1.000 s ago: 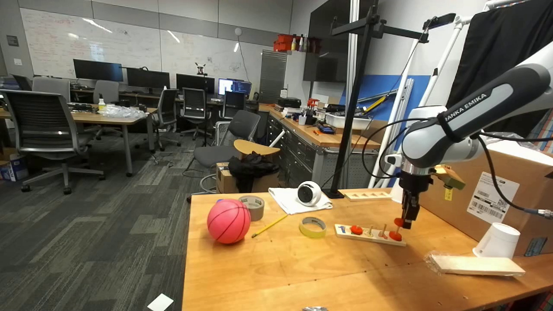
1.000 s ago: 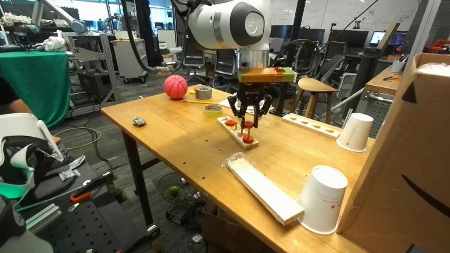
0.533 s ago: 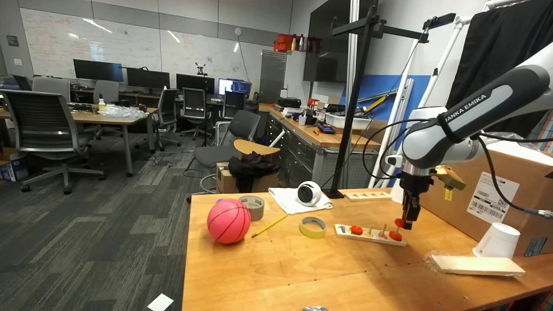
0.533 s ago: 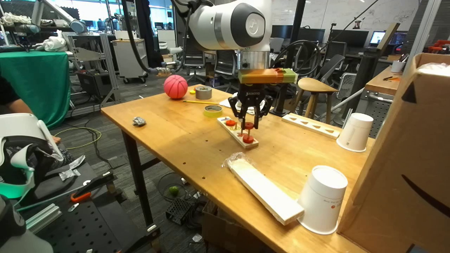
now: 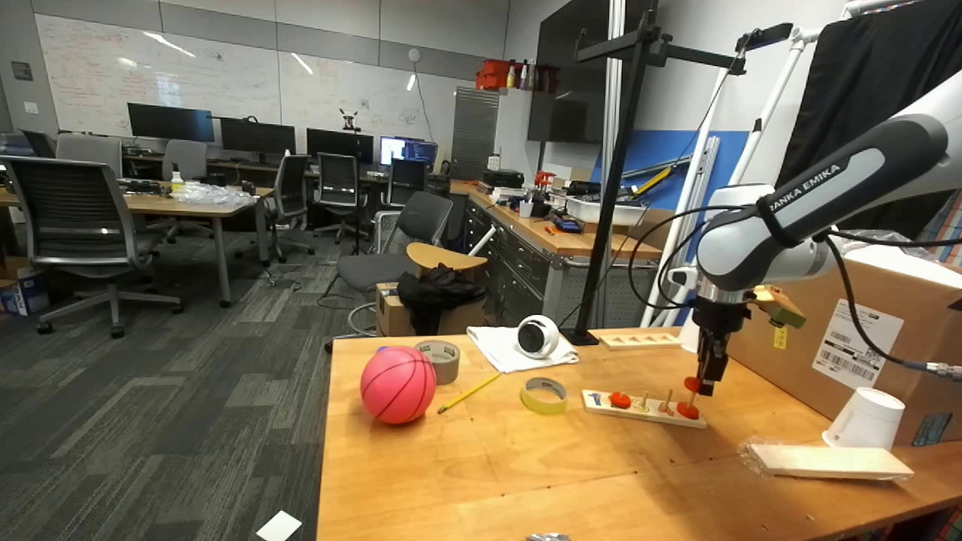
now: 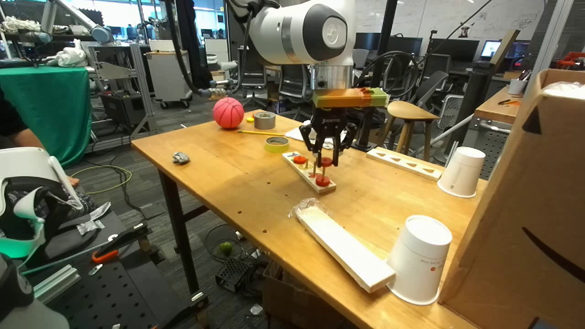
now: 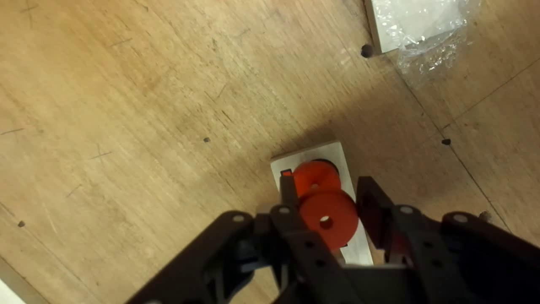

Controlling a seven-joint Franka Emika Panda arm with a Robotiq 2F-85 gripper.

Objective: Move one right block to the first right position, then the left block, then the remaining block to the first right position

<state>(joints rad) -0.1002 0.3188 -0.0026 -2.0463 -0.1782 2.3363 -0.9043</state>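
A narrow wooden board [image 5: 592,406] with upright pegs lies on the table. My gripper [image 7: 327,194] is shut on a round red block [image 7: 342,211] with a centre hole. In both exterior views this held block [image 6: 326,162] hangs level above the board's end peg; whether the peg's tip enters the hole I cannot tell. Low on that end peg sits another red block [image 6: 322,181], partly covered by the held one in the wrist view. A third red block [image 5: 620,400] rests towards the board's opposite end. Two pegs between them carry no block.
A plastic-wrapped plank [image 6: 343,246] and a white cup [image 6: 419,260] stand near the board's end, by a cardboard box [image 5: 842,323]. Beyond the opposite end are a yellow tape roll [image 5: 544,396], a pencil [image 5: 470,393] and a pink ball [image 5: 398,385]. A slotted wooden strip [image 6: 404,164] lies behind.
My gripper and the held red block have shifted a little sideways over the end peg. The board and the other two red blocks have stayed put.
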